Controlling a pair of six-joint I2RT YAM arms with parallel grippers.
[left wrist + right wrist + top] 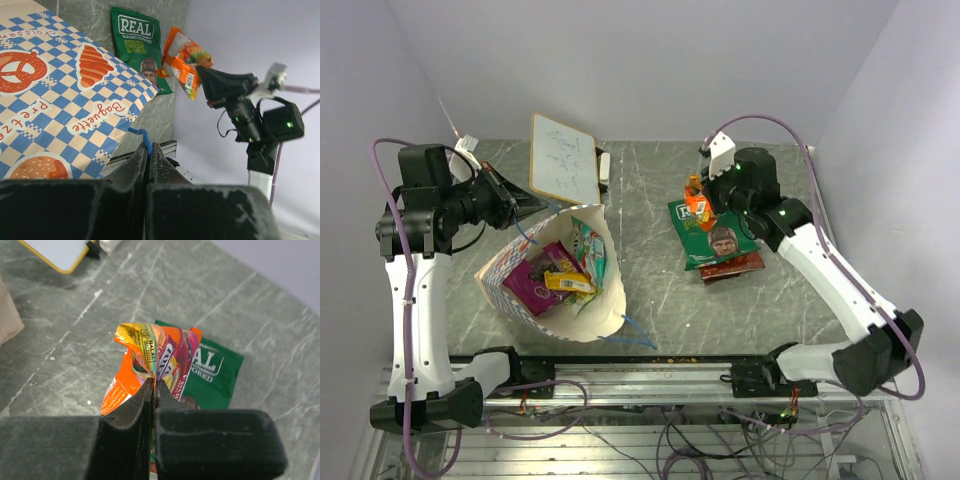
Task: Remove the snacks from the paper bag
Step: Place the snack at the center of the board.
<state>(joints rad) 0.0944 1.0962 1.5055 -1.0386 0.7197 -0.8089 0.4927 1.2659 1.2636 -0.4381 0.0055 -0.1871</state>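
The paper bag (515, 262) stands at the left, mouth upward, and its blue-and-white checkered outside (65, 100) fills the left part of the left wrist view. Inside it lie magenta (532, 282), yellow (568, 283) and teal (591, 250) snacks. My left gripper (149, 148) is shut on the bag's blue cord handle (145, 139) at the bag's far rim (525, 208). My right gripper (153, 383) is shut on the top edge of an orange-red snack (131, 374), which hangs above a green packet (712, 238). A brown packet (732, 266) pokes out from under the green one.
A white board with scribbles (565, 160) leans at the back, just behind the bag. The bag's other blue cord (638, 332) trails toward the front rail (650, 375). Walls close in on the left, back and right.
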